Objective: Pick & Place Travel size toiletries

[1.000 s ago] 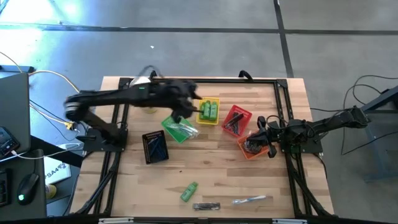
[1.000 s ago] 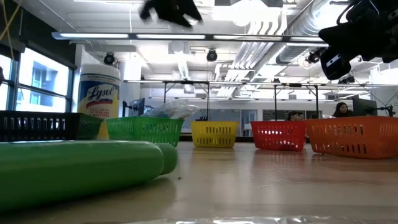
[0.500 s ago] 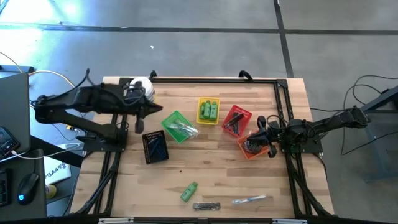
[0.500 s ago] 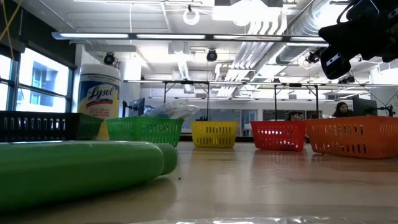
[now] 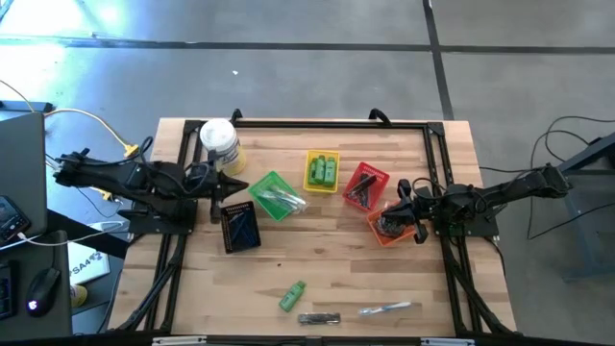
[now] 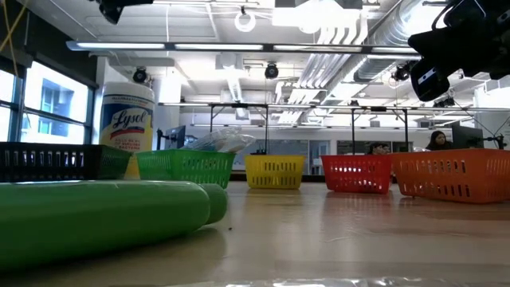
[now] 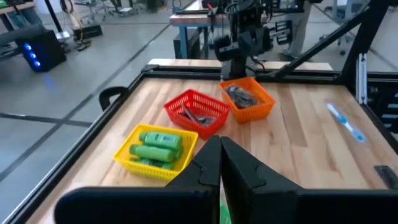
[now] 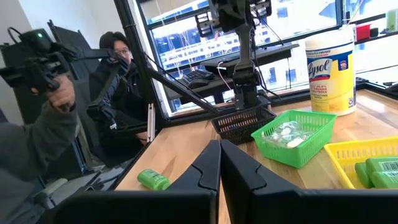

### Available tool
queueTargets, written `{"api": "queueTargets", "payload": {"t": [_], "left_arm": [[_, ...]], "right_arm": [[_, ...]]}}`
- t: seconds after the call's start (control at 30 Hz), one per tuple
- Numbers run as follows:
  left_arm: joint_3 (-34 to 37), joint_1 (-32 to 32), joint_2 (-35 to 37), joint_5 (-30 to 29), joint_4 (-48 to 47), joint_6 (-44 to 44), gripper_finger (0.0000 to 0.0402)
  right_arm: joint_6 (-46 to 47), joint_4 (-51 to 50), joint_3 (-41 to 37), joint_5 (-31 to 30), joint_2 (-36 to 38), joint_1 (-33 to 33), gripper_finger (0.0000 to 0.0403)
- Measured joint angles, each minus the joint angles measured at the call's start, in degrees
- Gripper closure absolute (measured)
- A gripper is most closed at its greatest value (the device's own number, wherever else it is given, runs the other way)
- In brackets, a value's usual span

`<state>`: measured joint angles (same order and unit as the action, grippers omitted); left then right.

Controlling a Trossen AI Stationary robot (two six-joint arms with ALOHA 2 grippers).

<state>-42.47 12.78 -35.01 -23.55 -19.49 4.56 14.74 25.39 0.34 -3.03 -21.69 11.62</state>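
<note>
While both arms hang back at the surface's (image 5: 327, 259) edges, the left gripper (image 5: 233, 185) sits clenched and empty at nine o'clock, beside the black basket (image 5: 239, 227). The right gripper (image 5: 404, 206), fingers pressed together, holds nothing, seemingly hovering over the orange basket (image 5: 382, 234) at three o'clock. A green bottle (image 5: 292, 296) lies loose at six o'clock.

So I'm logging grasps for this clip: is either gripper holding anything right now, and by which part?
Nothing is held. The left gripper and the right gripper are both shut on nothing.
</note>
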Motion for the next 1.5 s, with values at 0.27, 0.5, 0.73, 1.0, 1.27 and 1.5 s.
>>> {"api": "queueTargets", "payload": {"t": [0.27,0.5,0.73,1.0,1.27,1.5], "left_arm": [[8.00,0.02,6.26,-0.06,5.28,-1.39,0.0401],[17.95,0.02,10.28,4.31,17.94,-7.36,0.0401],[25.22,0.00,10.28,4.53,23.89,-9.27,0.0401],[31.21,0.00,12.29,9.24,27.27,-16.46,0.0401],[32.87,-0.02,19.56,8.88,25.31,-20.71,0.0401],[32.85,-0.02,31.11,10.85,17.61,-20.76,0.0401]], "right_arm": [[-1.18,0.00,-0.01,0.02,0.00,0.00,0.0401],[-1.49,-0.04,-0.02,0.00,0.00,0.00,0.0401],[-1.51,-0.28,-0.02,0.00,0.00,0.01,0.0401],[-1.51,-0.37,0.00,0.00,0.00,0.02,0.0401],[-1.51,-0.26,-0.02,0.00,0.00,0.00,0.0401],[-1.51,-0.28,-0.01,0.01,0.00,0.02,0.0400]]}}
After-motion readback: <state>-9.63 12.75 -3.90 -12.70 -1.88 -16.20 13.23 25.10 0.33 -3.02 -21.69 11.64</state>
